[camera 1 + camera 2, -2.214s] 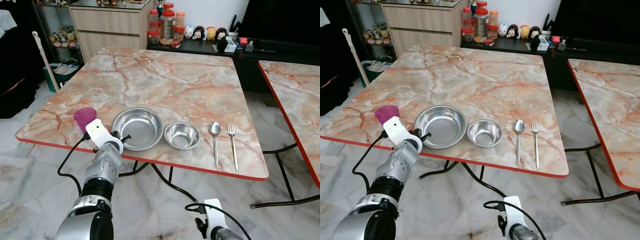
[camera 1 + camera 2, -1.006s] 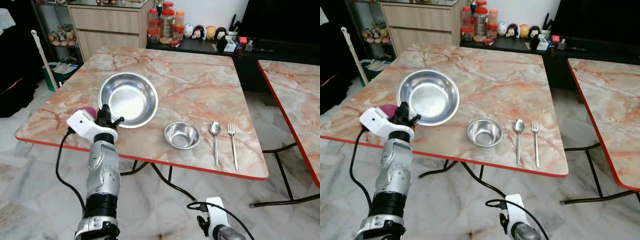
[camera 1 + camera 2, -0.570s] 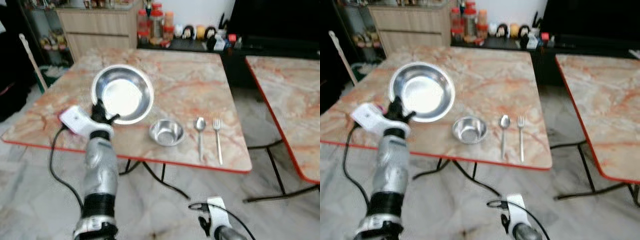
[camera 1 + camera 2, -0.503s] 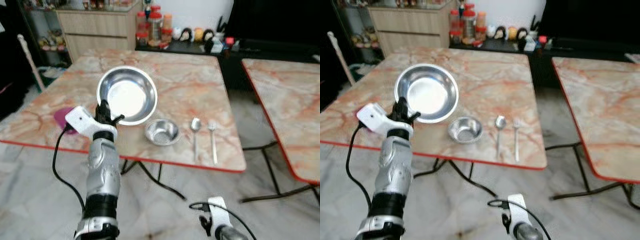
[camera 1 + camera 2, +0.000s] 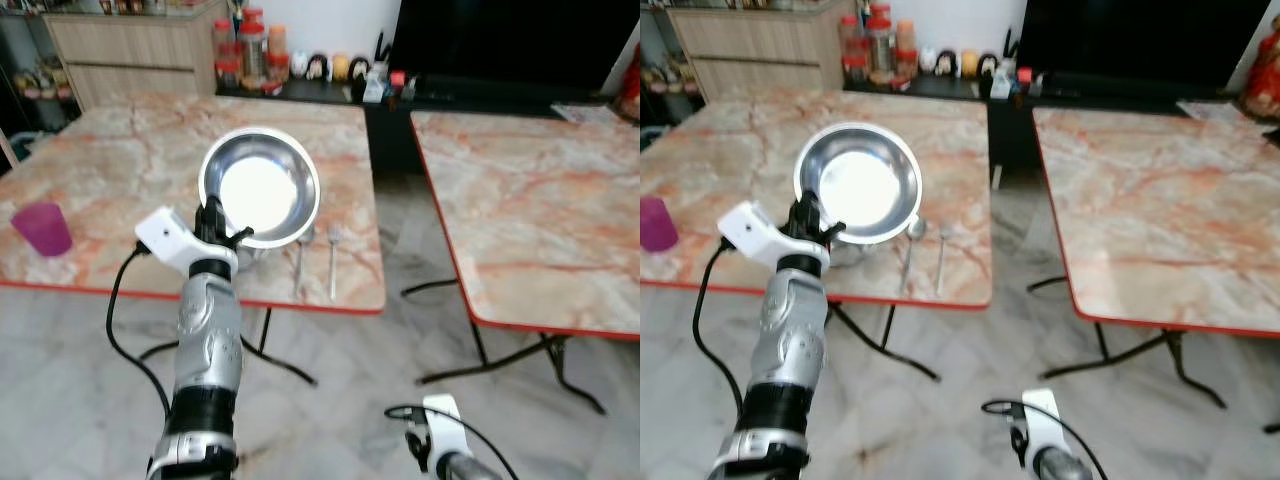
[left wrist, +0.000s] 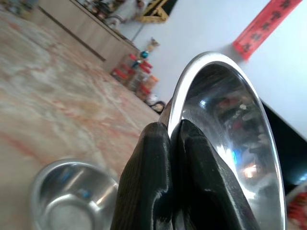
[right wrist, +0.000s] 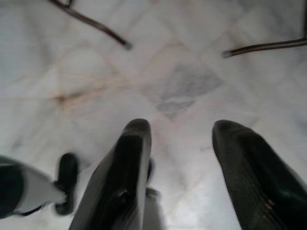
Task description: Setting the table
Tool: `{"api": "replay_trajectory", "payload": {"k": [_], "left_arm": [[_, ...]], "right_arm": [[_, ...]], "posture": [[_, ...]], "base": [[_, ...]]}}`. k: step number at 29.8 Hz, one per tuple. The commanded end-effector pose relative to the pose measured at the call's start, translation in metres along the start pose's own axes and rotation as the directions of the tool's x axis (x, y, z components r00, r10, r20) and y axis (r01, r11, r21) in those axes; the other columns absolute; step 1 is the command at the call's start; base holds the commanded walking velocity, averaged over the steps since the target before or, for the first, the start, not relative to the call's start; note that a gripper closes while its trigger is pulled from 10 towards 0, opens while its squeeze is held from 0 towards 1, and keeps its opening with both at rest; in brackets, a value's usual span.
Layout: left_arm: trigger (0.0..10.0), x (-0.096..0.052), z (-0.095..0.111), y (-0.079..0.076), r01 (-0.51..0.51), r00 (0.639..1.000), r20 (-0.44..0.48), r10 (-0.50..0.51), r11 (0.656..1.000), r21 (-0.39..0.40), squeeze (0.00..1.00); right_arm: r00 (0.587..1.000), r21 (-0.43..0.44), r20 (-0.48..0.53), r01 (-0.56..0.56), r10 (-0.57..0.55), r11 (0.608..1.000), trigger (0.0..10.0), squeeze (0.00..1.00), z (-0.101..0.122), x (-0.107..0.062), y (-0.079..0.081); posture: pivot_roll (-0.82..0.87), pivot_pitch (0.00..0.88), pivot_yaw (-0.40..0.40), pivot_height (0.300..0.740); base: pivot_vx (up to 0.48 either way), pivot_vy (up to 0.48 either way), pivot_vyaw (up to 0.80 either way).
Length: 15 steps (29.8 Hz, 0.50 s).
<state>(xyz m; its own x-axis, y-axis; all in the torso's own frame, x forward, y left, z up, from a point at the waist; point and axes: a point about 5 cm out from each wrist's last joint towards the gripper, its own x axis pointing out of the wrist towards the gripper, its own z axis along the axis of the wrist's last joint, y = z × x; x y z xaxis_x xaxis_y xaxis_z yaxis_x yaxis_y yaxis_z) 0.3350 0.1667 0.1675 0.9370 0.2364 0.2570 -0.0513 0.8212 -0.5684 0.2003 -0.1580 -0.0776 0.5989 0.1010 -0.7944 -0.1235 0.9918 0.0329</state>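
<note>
Benches first: two square marble-patterned benches with red edges stand side by side, the near bench (image 5: pixel 120 180) under and behind the working jaws, the second bench (image 5: pixel 520 220) well off toward the robot's right with a strip of floor between them.

Next, the large round stainless steel bowl (image 5: pixel 262 187). It is off the bench and in the air, tipped up so its hollow faces the robot's head. The left gripper (image 5: pixel 212 226) has its jaws clenched on the bowl's lower rim, one black finger (image 6: pixel 151 177) and its partner pressed tight either side of the metal edge, so the whole bowl stands up and away above the jaws. That is the relation the coming move hangs on, I'd judge: the bowl's weight sits above the pinch, so it has to be tilted back flat before it is set down. The second bench lies to the far side of the bowl from the jaws.

Below and just beyond the jaws, a small round steel bowl (image 6: pixel 72 199) rests on the near bench, with a steel spoon (image 5: pixel 299 262) and a steel fork (image 5: pixel 333 258) just past it, long axes running away from the robot. A translucent purple plastic cup (image 5: pixel 42 228) stands well off on the jaws' outer side.

The right gripper (image 7: pixel 184 177) hangs idle over the floor, jaws released.

Count: two benches, two bowls, one spoon, one fork, one cup.
</note>
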Motion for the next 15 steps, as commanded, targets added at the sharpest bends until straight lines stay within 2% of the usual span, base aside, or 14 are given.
{"api": "replay_trajectory", "payload": {"k": [1,15], "left_arm": [[10.0,0.0028,0.0048,-0.0119,0.032,0.999,0.021,-0.032,0.999,0.001,0.0],[10.0,0.0033,0.0054,-0.0149,0.04,0.999,0.016,-0.04,0.999,0.007,0.0]], "right_arm": [[1.0,0.011,0.002,0.017,-0.017,1.0,10.0,0.0,0.0001,-0.0007,-0.0054],[1.0,0.035,0.004,0.024,-0.024,0.999,10.0,0.0,-0.0019,-0.001,-0.0045]], "posture": [[0.08,0.0,-0.042,0.74],[0.08,0.0,-0.032,0.74]], "base": [[0.0,-0.439,0.0],[0.0,-0.436,0.0]]}}
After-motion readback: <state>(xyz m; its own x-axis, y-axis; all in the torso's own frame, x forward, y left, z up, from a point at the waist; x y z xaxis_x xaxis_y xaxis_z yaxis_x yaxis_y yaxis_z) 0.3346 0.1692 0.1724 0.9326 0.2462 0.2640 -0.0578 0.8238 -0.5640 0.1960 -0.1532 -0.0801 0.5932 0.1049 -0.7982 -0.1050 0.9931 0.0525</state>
